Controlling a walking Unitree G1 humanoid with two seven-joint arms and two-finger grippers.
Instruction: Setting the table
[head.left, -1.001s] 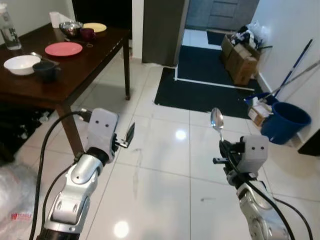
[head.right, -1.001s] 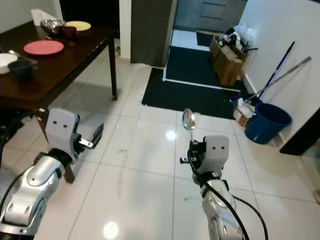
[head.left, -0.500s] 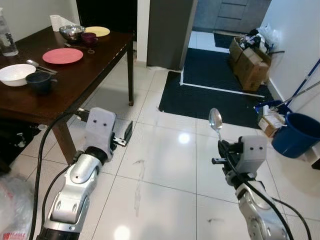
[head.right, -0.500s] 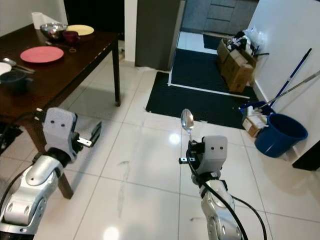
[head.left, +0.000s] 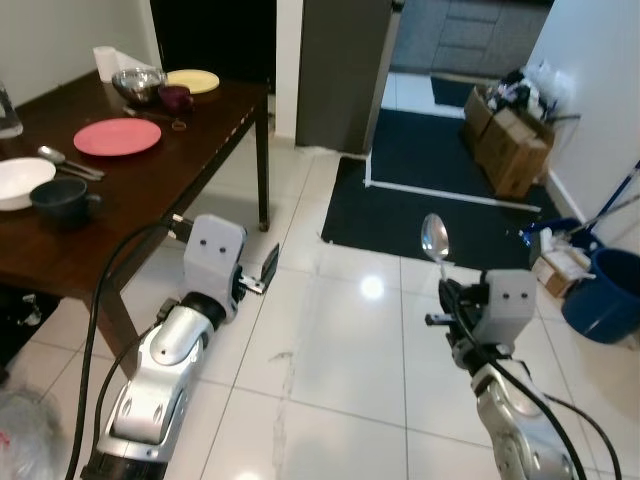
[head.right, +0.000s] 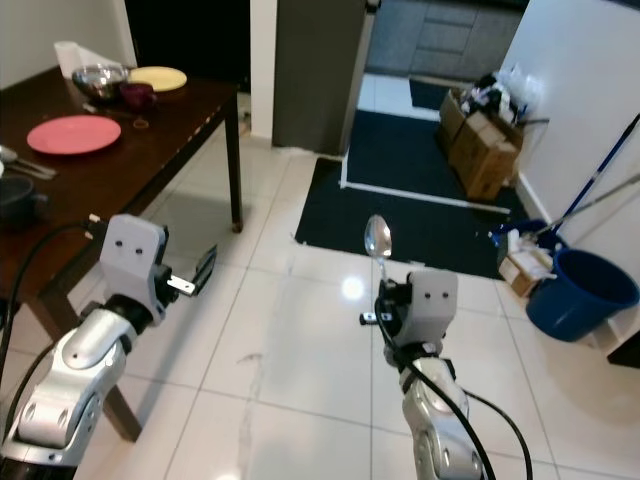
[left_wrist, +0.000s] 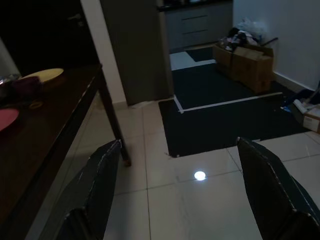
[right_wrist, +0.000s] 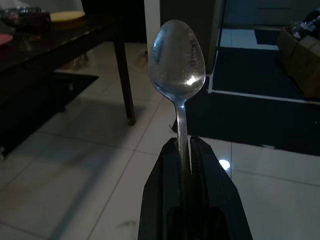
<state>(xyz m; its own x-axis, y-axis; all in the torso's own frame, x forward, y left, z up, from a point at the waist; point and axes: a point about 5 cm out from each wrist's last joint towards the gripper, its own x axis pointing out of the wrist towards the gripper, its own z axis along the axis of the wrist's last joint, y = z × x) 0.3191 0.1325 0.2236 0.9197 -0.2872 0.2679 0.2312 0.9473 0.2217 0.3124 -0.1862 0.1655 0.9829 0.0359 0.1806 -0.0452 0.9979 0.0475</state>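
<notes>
The right hand (right_wrist: 182, 150) is clamped on the handle of a metal spoon (right_wrist: 177, 65), which stands upright out of the fingertips with its bowl on top. In the head views the spoon (head.left: 435, 240) rises just above the right hand, held in the air over the white tiled floor (head.left: 330, 350), well apart from the dark wooden surface (head.left: 150, 180) at the far left.

The left hand (left_wrist: 182, 192) hangs empty with its two black fingers (left_wrist: 102, 182) spread wide apart, near the closest corner of the surface and above the floor.

On the surface sit a red plate (head.left: 117, 137), a white bowl (head.left: 20, 182) with a spoon (head.left: 65, 162) lying just beside it, and a dark cup (head.left: 62, 200) near the bowl. At the far end stand a yellow plate (head.left: 194, 80), a metal bowl (head.left: 138, 82) and a small dark red cup (head.left: 177, 97).

Beyond the floor lies a dark mat (head.left: 440, 200) edged with a white line. Cardboard boxes (head.left: 515, 140) stand against the right wall, and a blue bucket (head.left: 608, 295) sits nearer on the right.
</notes>
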